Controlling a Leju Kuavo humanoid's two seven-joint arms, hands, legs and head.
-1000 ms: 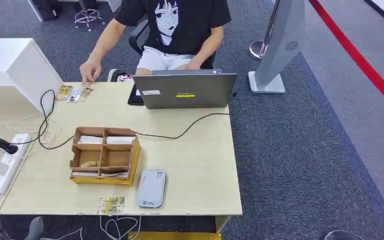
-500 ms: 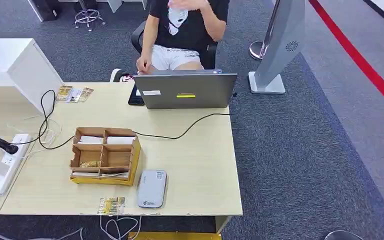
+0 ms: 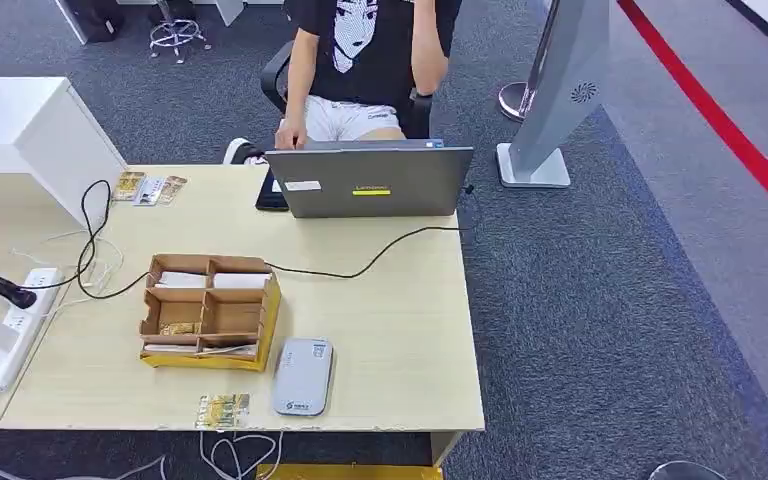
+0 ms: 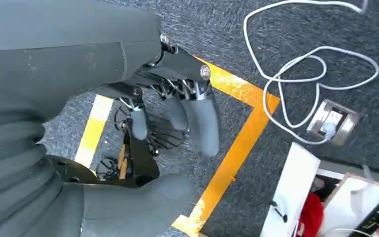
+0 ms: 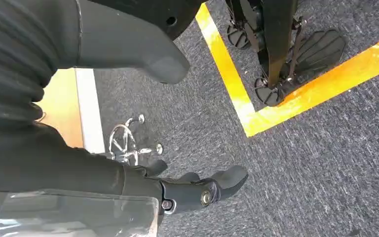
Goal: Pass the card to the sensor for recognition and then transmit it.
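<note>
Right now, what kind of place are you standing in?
Probably an office or reception-style test area: a wooden desk with an open laptop, a person seated behind it in an office chair, and grey carpet underfoot.

Cardboard box (image 3: 210, 325) on matt wood-look table (image 3: 400, 340).

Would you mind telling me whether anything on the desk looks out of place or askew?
One gold-patterned card lies at the very near edge of the table, outside the cardboard organizer and beside the grey sensor, where a nudge might knock it off. Three more cards lie loose at the far left.
</note>
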